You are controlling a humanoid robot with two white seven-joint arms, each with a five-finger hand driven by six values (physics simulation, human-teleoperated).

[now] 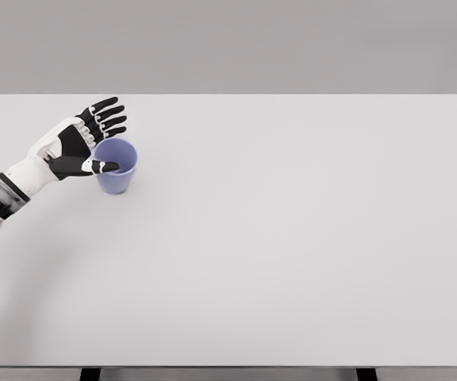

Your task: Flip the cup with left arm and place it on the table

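the wide, flat white counter fills most of the head view, its near edge running along the bottom of the frame. from the lower left the white left arm with grey and black joint bands reaches up and inward over the counter. at its end, the black-and-white five-finger left hand sits against the left side of a small, blue-violet plastic cup. the cup stands upright on the counter in the left part, toward the far side, its open mouth facing up. the fingers are spread apart and extended past the far-left of the rim, not closed on anything, while the thumb lies across the rim's near-left edge with its tip over the opening. whether it touches the rim cannot be told. behind the counter's far edge is a plain grey wall.
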